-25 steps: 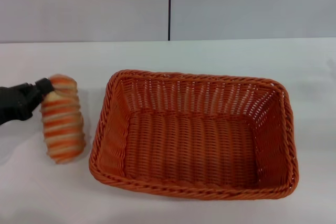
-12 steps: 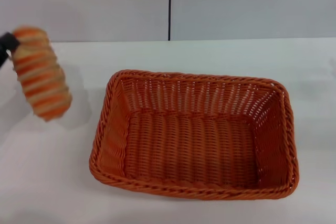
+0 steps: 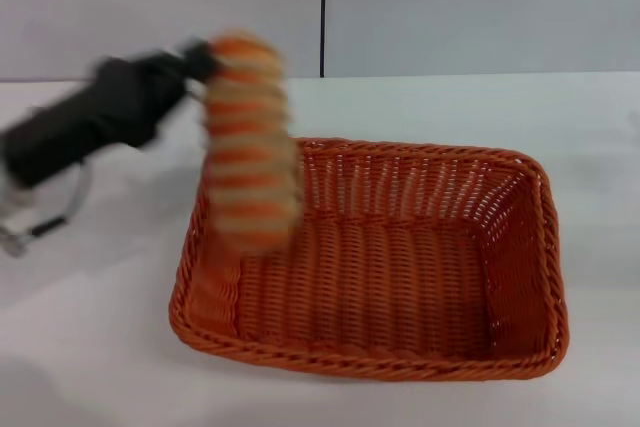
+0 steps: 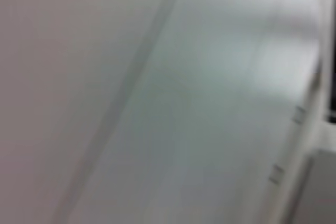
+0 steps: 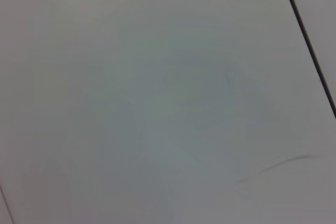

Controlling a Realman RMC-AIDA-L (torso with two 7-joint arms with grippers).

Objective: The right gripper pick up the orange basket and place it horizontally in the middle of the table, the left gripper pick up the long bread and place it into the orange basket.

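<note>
The orange basket (image 3: pixel 380 257) lies lengthwise across the middle of the white table (image 3: pixel 90 347), open side up. The long bread (image 3: pixel 248 142), tan with orange stripes, hangs upright in the air over the basket's left rim. My left gripper (image 3: pixel 205 62) is shut on the bread's top end, its black arm reaching in from the left. The right gripper is out of view. Both wrist views show grey-white surfaces with dark lines.
A grey wall (image 3: pixel 480 7) with a dark vertical seam rises behind the table. A loop of cable (image 3: pixel 50 222) hangs under the left arm at the left edge.
The left gripper has swung the bread up and to the right, from the table's left side to a spot above the basket's left rim. The basket has not moved.
</note>
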